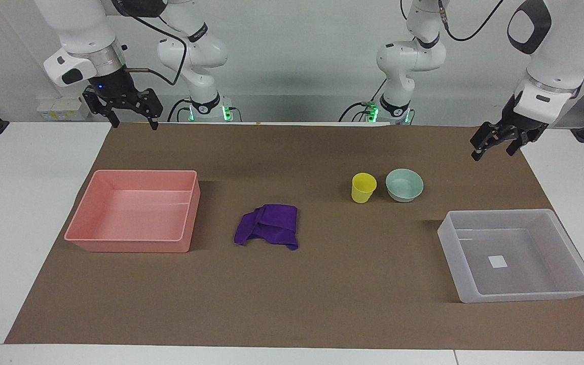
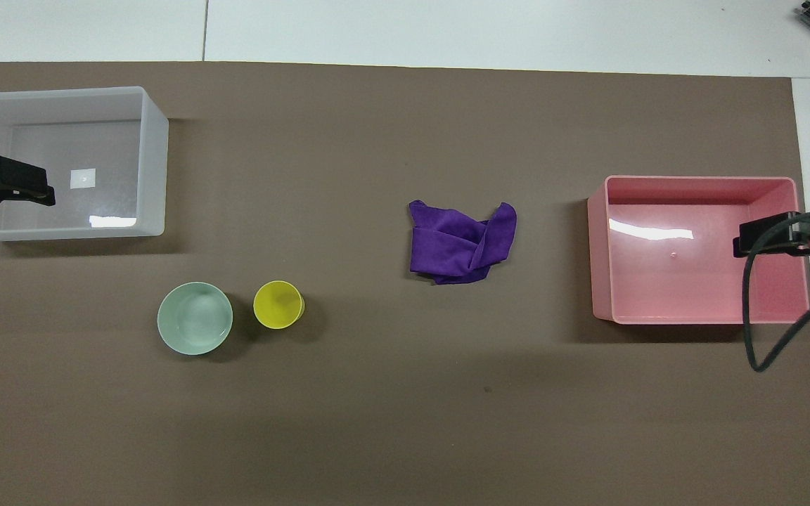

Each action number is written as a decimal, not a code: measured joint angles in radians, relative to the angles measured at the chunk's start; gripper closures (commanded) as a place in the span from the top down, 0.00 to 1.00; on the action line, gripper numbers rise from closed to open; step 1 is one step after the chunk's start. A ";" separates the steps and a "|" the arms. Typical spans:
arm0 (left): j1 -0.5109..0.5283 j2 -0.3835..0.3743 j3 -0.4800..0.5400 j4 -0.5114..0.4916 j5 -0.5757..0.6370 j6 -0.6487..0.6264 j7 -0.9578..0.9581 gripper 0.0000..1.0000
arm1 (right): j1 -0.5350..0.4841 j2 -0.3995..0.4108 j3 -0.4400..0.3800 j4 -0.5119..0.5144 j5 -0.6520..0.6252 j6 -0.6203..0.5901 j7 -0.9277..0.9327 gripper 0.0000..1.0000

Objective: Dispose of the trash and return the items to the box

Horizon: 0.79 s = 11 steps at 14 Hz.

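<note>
The purple cloth (image 1: 269, 223) (image 2: 458, 242) lies crumpled mid-mat. The yellow cup (image 1: 363, 188) (image 2: 277, 304) stands upright beside the mint-green bowl (image 1: 404, 185) (image 2: 195, 318); the bowl is toward the left arm's end. The translucent box (image 1: 444, 230) (image 2: 155, 161) sits empty at the left arm's end, farther from the robots than the bowl. My left gripper (image 1: 494, 152) (image 2: 18, 184) is open, empty and raised over that end of the mat, by the box. My right gripper (image 1: 135, 124) (image 2: 763, 239) is open, empty and raised over the right arm's end.
An empty pink tray (image 1: 135, 246) (image 2: 598, 260) sits at the right arm's end of the brown mat (image 1: 322, 304). White table surface borders the mat on all sides. A black cable (image 2: 753, 330) hangs from the right arm by the tray.
</note>
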 measured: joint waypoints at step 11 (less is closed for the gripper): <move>0.000 -0.001 -0.003 -0.002 0.000 -0.025 0.002 1.00 | 0.000 0.000 0.000 0.000 0.000 0.000 0.000 1.00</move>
